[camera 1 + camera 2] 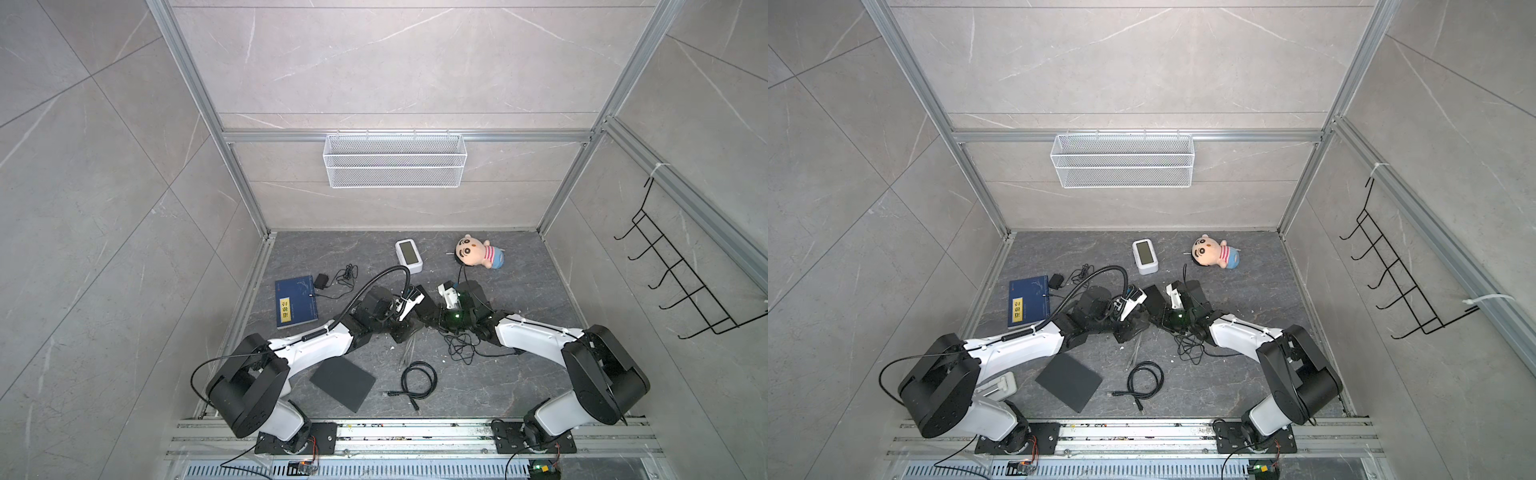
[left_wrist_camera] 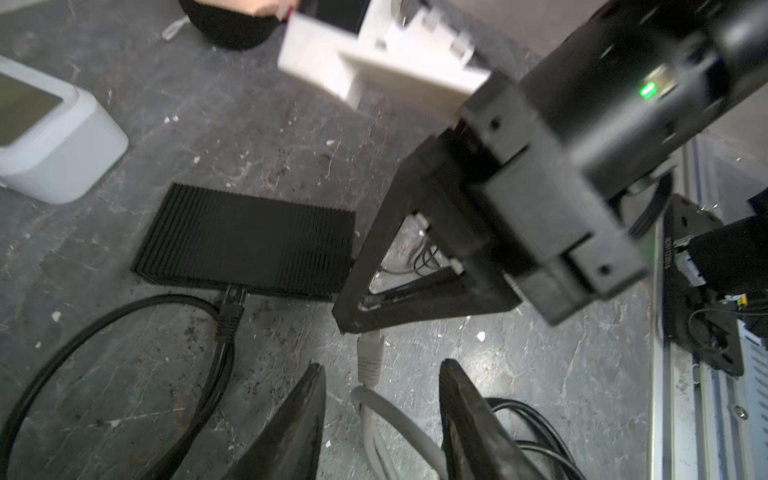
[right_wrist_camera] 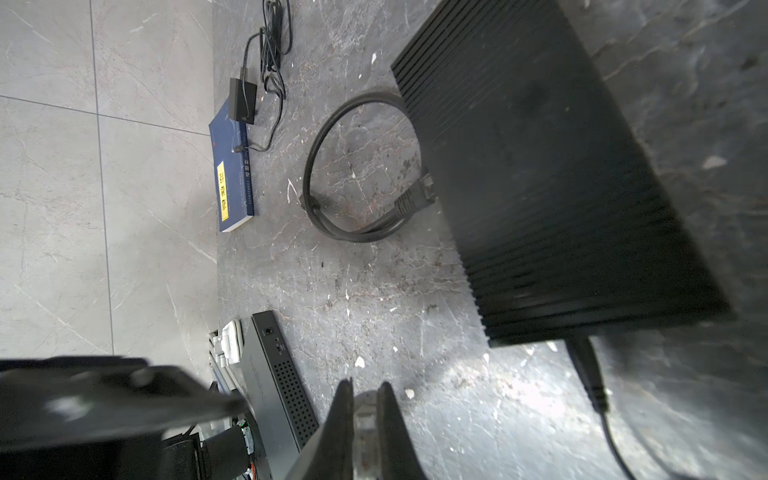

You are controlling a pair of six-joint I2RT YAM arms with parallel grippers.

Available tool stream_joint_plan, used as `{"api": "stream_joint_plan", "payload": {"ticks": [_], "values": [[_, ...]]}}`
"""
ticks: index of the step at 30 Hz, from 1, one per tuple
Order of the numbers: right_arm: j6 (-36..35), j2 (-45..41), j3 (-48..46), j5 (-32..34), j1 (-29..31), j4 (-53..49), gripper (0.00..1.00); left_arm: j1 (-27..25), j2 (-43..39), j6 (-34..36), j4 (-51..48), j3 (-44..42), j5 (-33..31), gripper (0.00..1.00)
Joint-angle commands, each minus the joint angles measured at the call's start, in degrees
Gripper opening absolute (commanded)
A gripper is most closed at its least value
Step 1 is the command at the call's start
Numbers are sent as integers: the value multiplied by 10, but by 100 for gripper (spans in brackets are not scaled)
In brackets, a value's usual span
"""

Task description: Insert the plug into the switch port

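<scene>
The switch [image 2: 245, 241] is a black ribbed box lying on the dark floor, between the two wrists in both top views [image 1: 424, 305]. A black cable's plug [image 2: 228, 309] sits in a port on its near side. My right gripper [image 3: 365, 409] is shut on the pale grey plug [image 2: 370, 353], held low over the floor a short way off the switch's corner. The plug's white cable [image 2: 399, 419] runs back between the fingers of my left gripper [image 2: 380, 374]. That gripper is open and touches neither the cable nor the plug.
At the back lie a white clock [image 1: 409, 257] and a plush doll [image 1: 478, 252]. A blue book [image 1: 296, 302] and an adapter [image 1: 322, 281] are at the left. A flat dark device [image 1: 343, 382], a coiled black cable [image 1: 417, 382] and tangled wires [image 1: 459, 349] lie in front.
</scene>
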Motion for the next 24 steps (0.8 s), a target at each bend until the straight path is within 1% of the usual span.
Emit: {"api": "stream_joint_plan", "payload": {"ticks": [1, 11, 16, 24], "values": [[-12, -12, 15, 4, -2, -17, 10, 1, 14, 31, -1, 17, -9, 47], [11, 7, 16, -38, -2, 28, 10, -1, 62, 34, 12, 18, -17, 49], [8, 5, 17, -41, -3, 27, 10, -4, 89, 34, 11, 26, -29, 49], [-4, -3, 18, -24, -3, 9, 10, -4, 100, 41, 3, 32, -18, 38]]}}
